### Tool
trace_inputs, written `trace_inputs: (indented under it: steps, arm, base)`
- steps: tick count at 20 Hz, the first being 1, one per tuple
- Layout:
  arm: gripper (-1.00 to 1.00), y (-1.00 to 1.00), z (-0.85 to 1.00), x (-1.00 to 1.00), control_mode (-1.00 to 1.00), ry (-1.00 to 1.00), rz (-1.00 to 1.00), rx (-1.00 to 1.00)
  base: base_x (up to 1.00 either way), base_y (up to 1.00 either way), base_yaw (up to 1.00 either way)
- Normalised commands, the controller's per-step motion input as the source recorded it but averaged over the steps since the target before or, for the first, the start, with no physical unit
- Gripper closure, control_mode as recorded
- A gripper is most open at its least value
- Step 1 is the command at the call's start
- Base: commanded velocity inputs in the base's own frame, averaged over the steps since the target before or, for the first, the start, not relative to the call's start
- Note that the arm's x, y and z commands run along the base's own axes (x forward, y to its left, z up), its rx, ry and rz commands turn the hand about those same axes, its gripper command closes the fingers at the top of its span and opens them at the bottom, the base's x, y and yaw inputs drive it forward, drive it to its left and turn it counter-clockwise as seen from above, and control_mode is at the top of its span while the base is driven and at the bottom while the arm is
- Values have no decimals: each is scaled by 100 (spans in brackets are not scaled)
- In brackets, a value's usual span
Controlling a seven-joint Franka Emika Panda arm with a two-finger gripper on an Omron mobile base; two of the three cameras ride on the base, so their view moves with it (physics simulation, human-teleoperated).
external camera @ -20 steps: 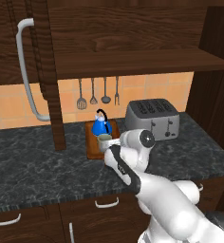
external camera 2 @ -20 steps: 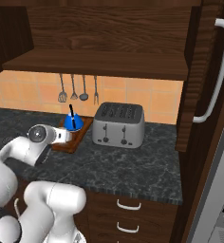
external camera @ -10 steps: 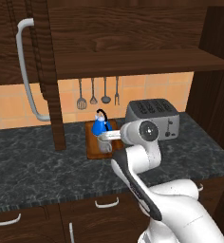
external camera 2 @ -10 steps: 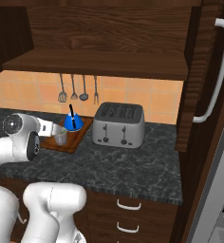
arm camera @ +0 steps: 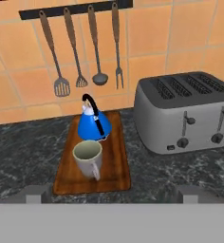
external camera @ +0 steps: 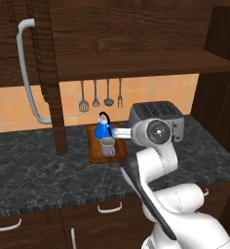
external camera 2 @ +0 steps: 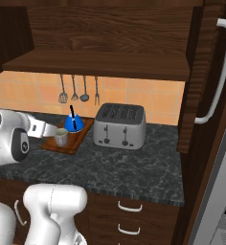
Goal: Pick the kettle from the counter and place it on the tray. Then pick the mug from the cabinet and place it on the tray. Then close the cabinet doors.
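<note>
The blue kettle (external camera: 103, 128) and the grey-beige mug (external camera: 107, 146) both stand upright on the wooden tray (external camera: 94, 152) on the dark counter (external camera: 34, 170). In the hand view the mug (arm camera: 88, 159) is in front of the kettle (arm camera: 94, 124) on the tray (arm camera: 118, 166). My gripper (external camera: 116, 134) hovers just right of the kettle and above the mug, open and holding nothing; its fingertips (arm camera: 33, 192) stand wide apart. The cabinet (external camera: 136, 63) is open, with the left cabinet door (external camera: 41, 73) and the right door (external camera 2: 206, 81) swung out.
A silver toaster (external camera 2: 119, 125) stands right of the tray, close to my wrist. Several utensils (arm camera: 80, 47) hang on the tiled wall behind. The left door's bar handle (external camera: 27, 73) juts out over the counter. Drawers (external camera 2: 129, 217) sit below.
My hand has drawn up and back from the mug, and the wrist has swung to the right in front of the toaster. The jaws stay open; mug and kettle have not moved.
</note>
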Motion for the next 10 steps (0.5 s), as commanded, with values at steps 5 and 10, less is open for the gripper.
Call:
trace_inputs:
  steps: [5,10]
  arm:
    - [-100,-25,33,-40,-100,0,-18,0]
    - [-100,2,26,-42,-100,0,-4,0]
  base:
    - [0,0,0]
    - [0,0,0]
